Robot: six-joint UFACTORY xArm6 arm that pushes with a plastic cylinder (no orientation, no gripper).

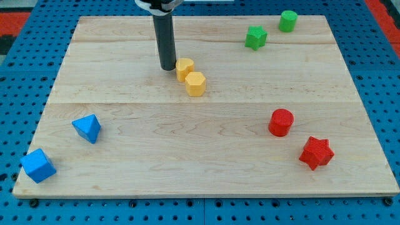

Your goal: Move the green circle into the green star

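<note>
The green circle (287, 20) is a small green cylinder at the view's top right of the wooden board (125, 169). The green star (255, 37) sits just to its lower left, a small gap apart. My tip (167, 67) is at the end of the dark rod in the upper middle of the board, far to the left of both green blocks. It sits right beside the left side of a yellow block (184, 68).
A second yellow block (195, 83) touches the first at its lower right. A red cylinder (280, 122) and a red star (316, 152) lie at the lower right. Two blue blocks (87, 127) (38, 165) lie at the lower left.
</note>
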